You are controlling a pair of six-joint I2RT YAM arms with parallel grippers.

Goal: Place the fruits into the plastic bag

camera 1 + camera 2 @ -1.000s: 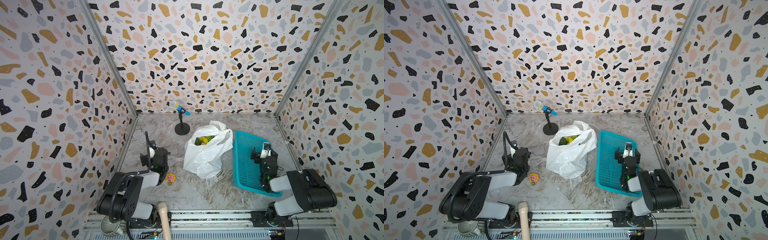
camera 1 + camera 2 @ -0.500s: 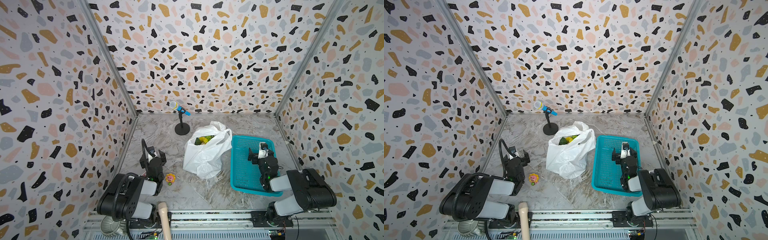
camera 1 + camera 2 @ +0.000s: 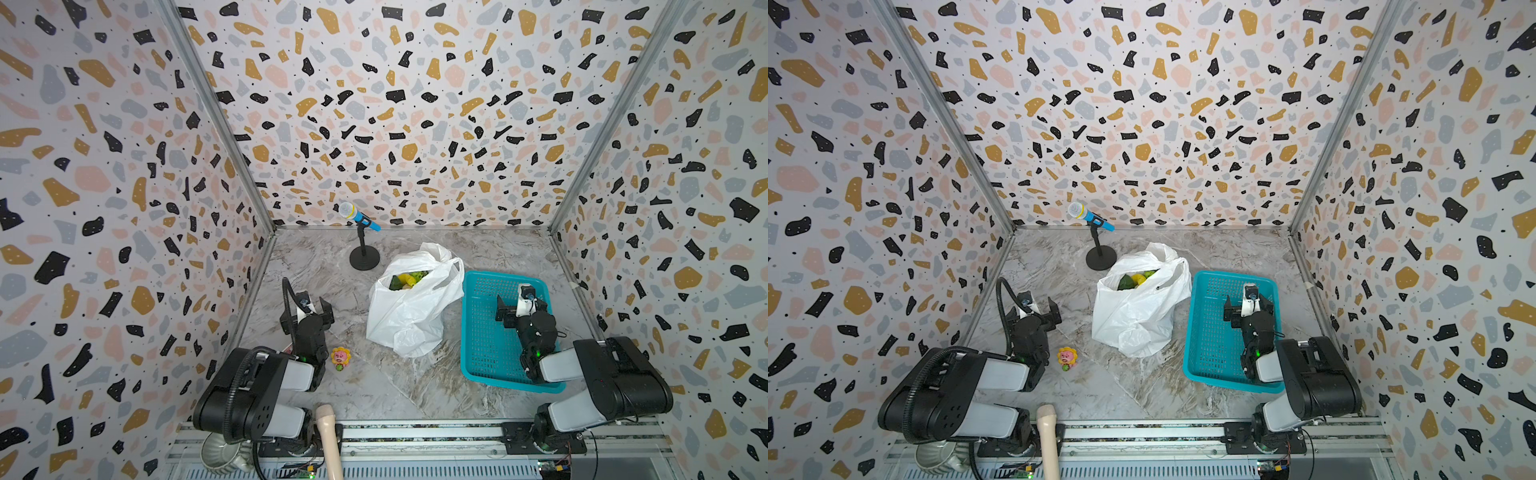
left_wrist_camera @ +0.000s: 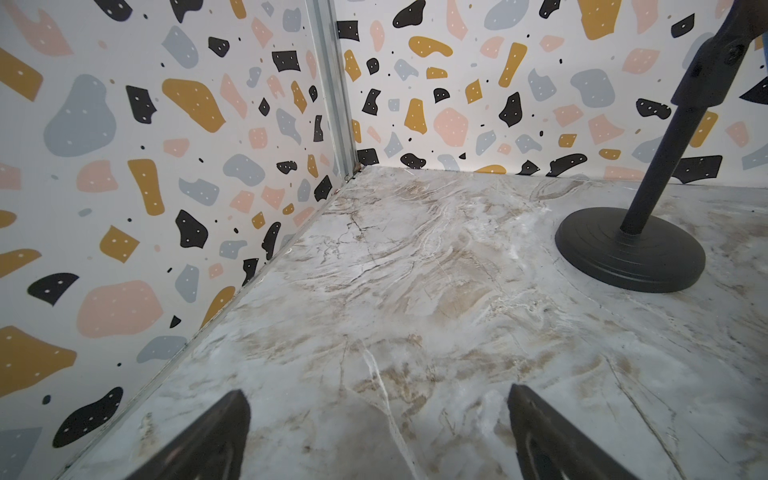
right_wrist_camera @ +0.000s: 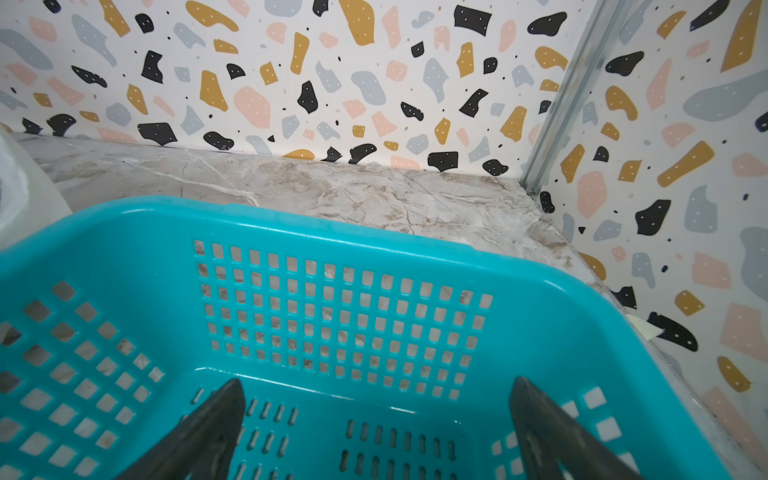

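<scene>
Though spread wide, clamps on nothing: so for the left gripper [image 4: 378, 399], low over bare desk [image 3: 374, 386] at 8 o'clock, jaws apart and touching no object. Likewise for the right gripper [image 5: 376, 386]: jaws fully apart, empty, hanging within the walls of the teal basket [image 3: 484, 340] at 4 o'clock. No contact with its mesh floor. Nothing else visible in the basket.

Outward from there, near the desk's centre: the plastic bag [image 3: 409, 316], slumped but mouth-up, just beside the basket's 9 o'clock edge. Inside the mouth, at the bag's 12 o'clock, the fruits [image 3: 409, 279]: yellow and green pieces showing in both top views, the rest hidden by film. No fruit seen loose on the desk or in the basket, so all the fruit in view is in the bag.

Handling, as a judgement:
- **Fruits:** light, rigid-looking, some rounded and prone to rolling; best taken across the middle.
- **Bag:** thin, soft, slippery, likely to collapse or slide under a push; best taken at a loop handle or the rim, never the belly.

Further out: sunflower toy [image 3: 340, 357] at 7 o'clock, near the left gripper, no part of the job. Microphone stand [image 3: 364, 261] at 12 o'clock, near the bag.
</scene>
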